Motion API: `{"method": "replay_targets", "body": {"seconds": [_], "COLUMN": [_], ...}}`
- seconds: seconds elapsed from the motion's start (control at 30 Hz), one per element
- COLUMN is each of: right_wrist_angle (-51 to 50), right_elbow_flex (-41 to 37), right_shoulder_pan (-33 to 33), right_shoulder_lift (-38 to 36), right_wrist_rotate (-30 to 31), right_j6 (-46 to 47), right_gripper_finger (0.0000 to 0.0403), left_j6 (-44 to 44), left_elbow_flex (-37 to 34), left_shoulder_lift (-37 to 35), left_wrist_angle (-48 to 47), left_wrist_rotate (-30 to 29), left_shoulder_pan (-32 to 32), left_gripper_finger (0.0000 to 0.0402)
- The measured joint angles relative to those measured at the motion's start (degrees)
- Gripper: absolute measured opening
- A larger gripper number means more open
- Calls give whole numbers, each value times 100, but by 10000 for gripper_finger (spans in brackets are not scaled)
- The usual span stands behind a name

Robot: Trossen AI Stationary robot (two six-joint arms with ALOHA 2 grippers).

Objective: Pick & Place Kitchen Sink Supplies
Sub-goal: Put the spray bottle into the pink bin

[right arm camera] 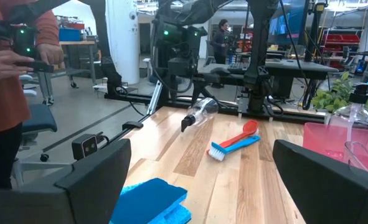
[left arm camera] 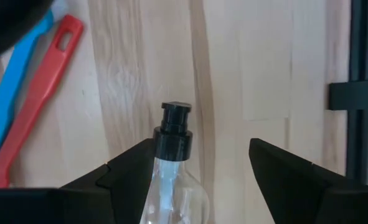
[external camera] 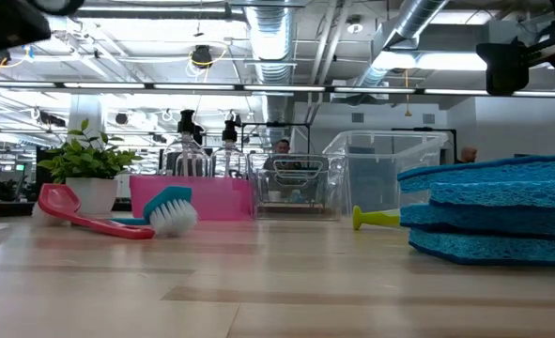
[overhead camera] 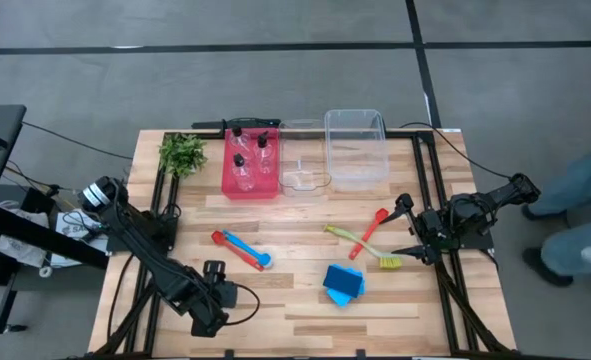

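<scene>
One clear bottle with a black cap (left arm camera: 171,174) lies between the open fingers of my left gripper (left arm camera: 199,171), close to one finger, near the table's near left corner (overhead camera: 214,272). Three more bottles (overhead camera: 250,155) stand in the red bin (overhead camera: 227,185). A red utensil and a blue brush (overhead camera: 241,248) lie left of centre. A yellow-green brush (overhead camera: 365,246) crosses a red utensil (overhead camera: 371,228) right of centre. Blue sponges (overhead camera: 343,284) are stacked near the front. My right gripper (overhead camera: 407,228) is open by the table's right edge, just right of the yellow-green brush. My left gripper has the bottle's neck and shoulder (left arm camera: 165,186) right beside one finger (left arm camera: 127,171), while the other finger (left arm camera: 283,174) stands well apart from it. I cannot tell whether that finger touches the bottle.
A small clear bin (overhead camera: 303,170) and a large clear bin (overhead camera: 355,148) sit right of the red bin at the far edge, and a leafy plant (overhead camera: 182,152) sits left of it. Bare wood lies along the near edge. A person stands beyond the right edge (overhead camera: 585,215).
</scene>
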Motion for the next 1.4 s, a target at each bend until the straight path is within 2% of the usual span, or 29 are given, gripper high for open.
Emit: {"method": "replay_targets", "body": {"seconds": [0.63,1.07,1.4], "right_wrist_angle": [0,0,0], "right_elbow_flex": [0,0,0], "right_shoulder_pan": [0,0,-1], "right_shoulder_lift": [-2,-1,-2], "right_wrist_rotate": [-1,-1,1], "right_j6": [0,-1,1], "right_gripper_finger": [386,386,386], "left_j6": [22,13,4], "left_elbow_flex": [-775,-1457,-1501], "left_shoulder_lift": [0,-2,-2], "left_wrist_angle": [723,1654,1785], "left_wrist_rotate": [-22,-17,-17], "left_shoulder_pan": [24,22,22], "left_gripper_finger": [264,264,256]}}
